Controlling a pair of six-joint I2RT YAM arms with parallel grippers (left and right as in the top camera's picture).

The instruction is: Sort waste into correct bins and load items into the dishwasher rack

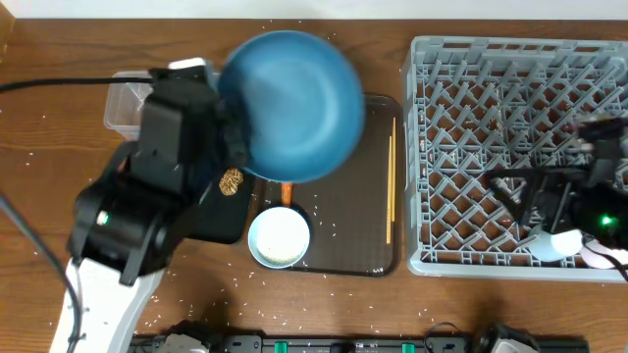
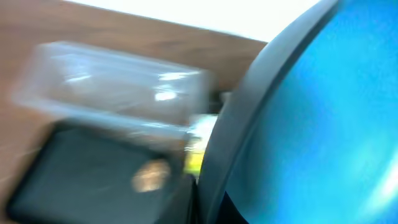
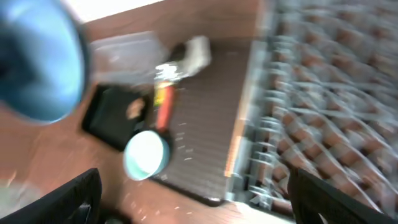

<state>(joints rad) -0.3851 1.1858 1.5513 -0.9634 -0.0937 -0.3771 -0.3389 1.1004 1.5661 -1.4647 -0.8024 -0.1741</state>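
A brown wood-grain table (image 1: 471, 304) fills the overhead view, its top speckled with loose white rice (image 1: 147, 294).

The rack (image 1: 510, 98) is the largest thing: a square grey plastic crate with a diagonal lattice of pegs, at the table's right side. The right gripper (image 3: 193, 186) hangs over its middle. Its black fingers (image 3: 68, 202) stand wide apart with nothing between them. Something white lies in the rack just beside that arm, too hidden to name.

Left of the rack sits a dark brown serving tray (image 1: 353, 216), rectangular with rounded corners and a finely ribbed floor.

The blue bowl (image 1: 294, 103) is round, smooth and matte, turned so its hollow inside faces the overhead camera. It is lifted over the serving tray's far left part. The left gripper (image 1: 234, 135) is clamped on its left edge, fingers together on the rim.

A clear plastic tub (image 1: 123, 103) sits at the far left. A shallow black tray (image 1: 221, 221) lies nearer, partly under the left arm.

A small round light-blue bowl (image 1: 279, 237), white inside, stands on the serving tray's near left corner. Thin wooden chopsticks (image 1: 392, 181) lie straight along the tray's right edge, next to the rack.

An orange carrot (image 1: 287, 193) shows between the two bowls. A knobbly brown lump (image 1: 232, 181) rests in the black tray.
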